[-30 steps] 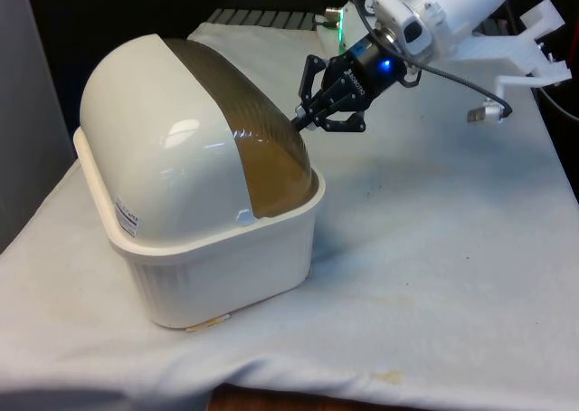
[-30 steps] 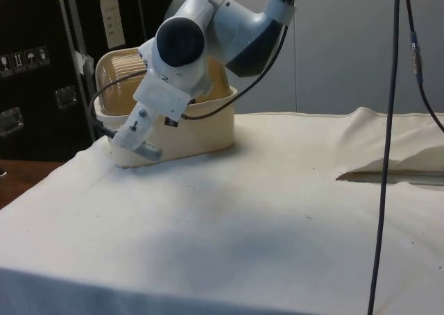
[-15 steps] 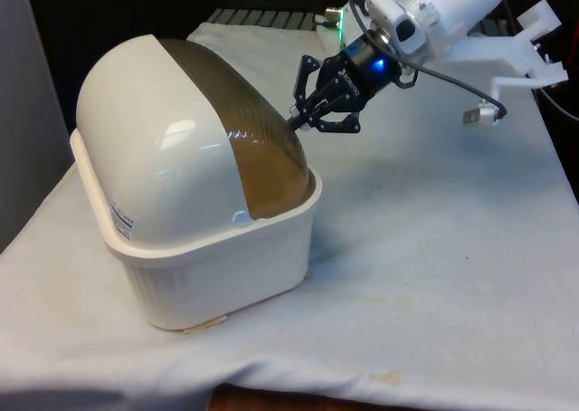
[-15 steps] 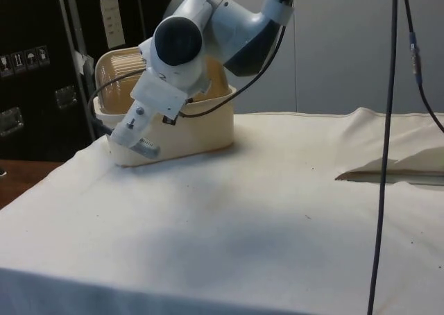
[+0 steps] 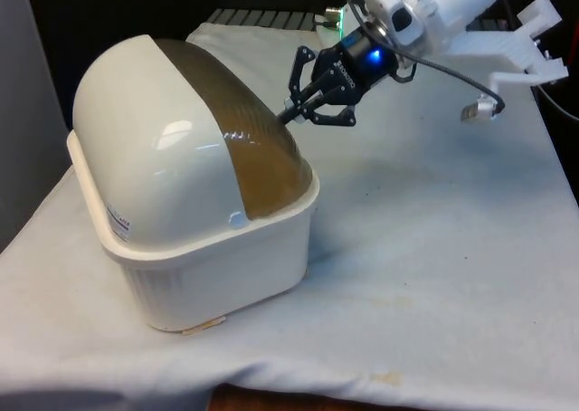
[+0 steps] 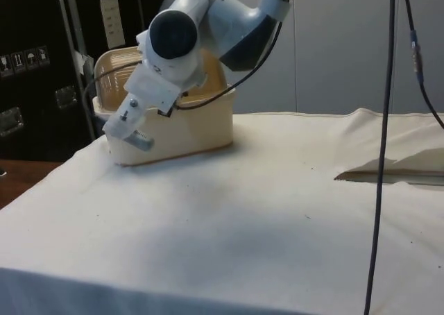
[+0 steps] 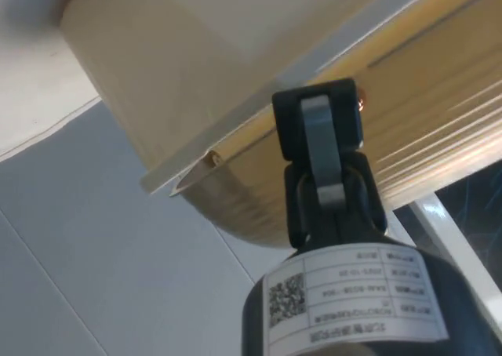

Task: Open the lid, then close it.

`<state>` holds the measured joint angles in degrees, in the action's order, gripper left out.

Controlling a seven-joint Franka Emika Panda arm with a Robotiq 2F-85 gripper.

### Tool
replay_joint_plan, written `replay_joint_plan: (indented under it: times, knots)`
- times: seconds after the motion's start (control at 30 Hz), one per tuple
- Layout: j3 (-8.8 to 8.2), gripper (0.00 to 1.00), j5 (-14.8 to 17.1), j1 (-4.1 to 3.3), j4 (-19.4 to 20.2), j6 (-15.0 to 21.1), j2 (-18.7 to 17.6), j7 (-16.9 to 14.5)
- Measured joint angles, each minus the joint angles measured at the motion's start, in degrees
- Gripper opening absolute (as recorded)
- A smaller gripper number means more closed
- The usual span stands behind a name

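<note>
The bread box (image 5: 194, 212) sits on the bench (image 5: 434, 275) with its domed back turned to the front camera, so its opening faces the robot. That is why the arm comes at it from the far side. Landmark for everything here: that cream box.

The lid (image 5: 253, 148), the translucent brown ribbed roll-top, arcs down over the box's robot-facing side and meets the cream rim at the bottom. From the front it looks fully or nearly down, though I can't make out the very edge.

The claw (image 5: 294, 114) is angled down and pressed in against the curve of the lid, about midway up the brown arc. In the wrist view its fingers (image 7: 318, 136) lie together, one stacked on the other, with nothing between them, and their tips are against the lid's ribbed surface just by its lip.

Why shut and not gripping? My read is that this is a push, not a grasp: closed fingers make a stiff poker that can catch on the ribs or the lip and slide the roll-top along its track. The slanted approach suits that, following the dome's curve.

Whether this is the opening stroke or the closing one, I can't say from here. One risk: the box is light and unanchored, and a hard shove could skid it across the cloth.
</note>
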<state>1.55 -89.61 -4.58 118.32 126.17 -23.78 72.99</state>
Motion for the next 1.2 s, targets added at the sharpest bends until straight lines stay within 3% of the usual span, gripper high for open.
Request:
replay_joint_plan:
  times: [0.47,1.2]
  knots:
    - [-0.06,0.0,0.3,0.06,0.1,-1.3,3.4,0.0]
    - [-2.29,0.0,0.3,0.11,-4.2,-2.5,3.3,0.0]
